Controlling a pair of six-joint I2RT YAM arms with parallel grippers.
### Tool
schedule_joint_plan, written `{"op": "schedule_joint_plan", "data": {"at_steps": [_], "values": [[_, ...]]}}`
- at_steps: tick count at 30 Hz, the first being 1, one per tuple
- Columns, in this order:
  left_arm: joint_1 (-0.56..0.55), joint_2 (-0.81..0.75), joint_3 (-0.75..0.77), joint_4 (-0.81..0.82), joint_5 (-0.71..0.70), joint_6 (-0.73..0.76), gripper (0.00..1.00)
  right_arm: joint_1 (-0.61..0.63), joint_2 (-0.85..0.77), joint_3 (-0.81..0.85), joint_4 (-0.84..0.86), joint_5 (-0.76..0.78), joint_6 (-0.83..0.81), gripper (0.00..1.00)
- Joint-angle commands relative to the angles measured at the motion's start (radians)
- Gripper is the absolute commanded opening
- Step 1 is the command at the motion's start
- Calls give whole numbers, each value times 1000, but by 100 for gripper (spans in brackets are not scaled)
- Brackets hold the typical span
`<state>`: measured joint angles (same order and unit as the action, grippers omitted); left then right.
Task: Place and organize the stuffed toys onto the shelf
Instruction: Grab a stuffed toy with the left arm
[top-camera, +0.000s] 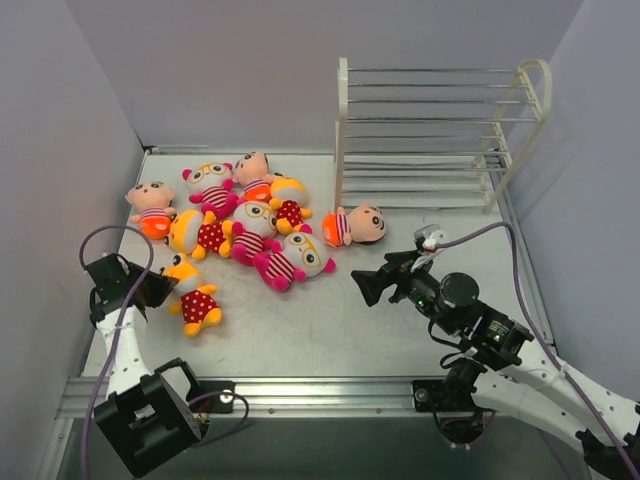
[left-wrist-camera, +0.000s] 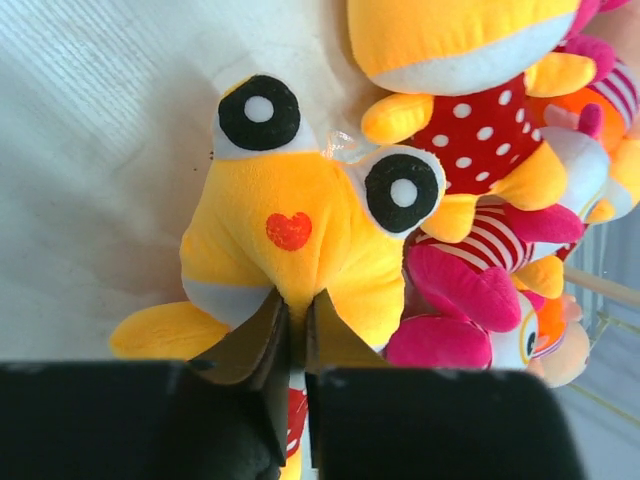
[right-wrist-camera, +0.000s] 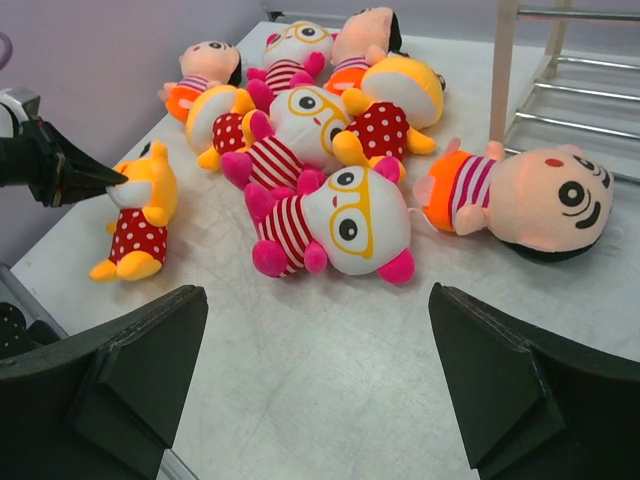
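My left gripper (left-wrist-camera: 297, 297) is shut on a fold of plush at the head of a yellow-orange stuffed toy with a red polka-dot body (left-wrist-camera: 300, 220), which lies at the left of the table (top-camera: 192, 296). The other stuffed toys lie in a pile (top-camera: 250, 215) behind it. A peach-faced one (top-camera: 358, 225) lies apart, near the foot of the white wire shelf (top-camera: 440, 130). My right gripper (right-wrist-camera: 315, 295) hangs open over bare table, just short of a white-faced, pink-striped toy with yellow glasses (right-wrist-camera: 345, 215). Nothing is between its fingers.
The shelf stands at the back right against the wall, its tiers bare. Grey walls (top-camera: 60, 150) close in the left, back and right sides. A metal rail (top-camera: 300, 395) runs along the near table edge between the arm bases.
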<state>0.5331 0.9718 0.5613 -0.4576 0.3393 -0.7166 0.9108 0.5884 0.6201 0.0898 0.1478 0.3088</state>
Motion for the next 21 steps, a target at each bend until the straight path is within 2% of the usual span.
{"op": "schedule_joint_plan", "data": {"at_steps": [1, 2, 5, 10, 16, 21], "values": [[5, -64, 31, 7, 32, 3, 7, 2, 60, 41, 76, -62, -11, 100], [5, -76, 37, -7, 36, 0, 3, 0, 92, 47, 89, -82, -4, 100], [2, -131, 49, -41, 44, -21, 2, 3, 167, 61, 125, -123, 7, 100], [-88, -202, 84, -134, -37, -116, 2, 29, 310, 53, 238, -185, 87, 100], [-214, -225, 179, -236, -106, -205, 2, 190, 499, 87, 370, -7, 130, 99], [-260, -237, 250, -268, -152, -204, 2, 275, 668, 162, 470, 47, 148, 95]]}}
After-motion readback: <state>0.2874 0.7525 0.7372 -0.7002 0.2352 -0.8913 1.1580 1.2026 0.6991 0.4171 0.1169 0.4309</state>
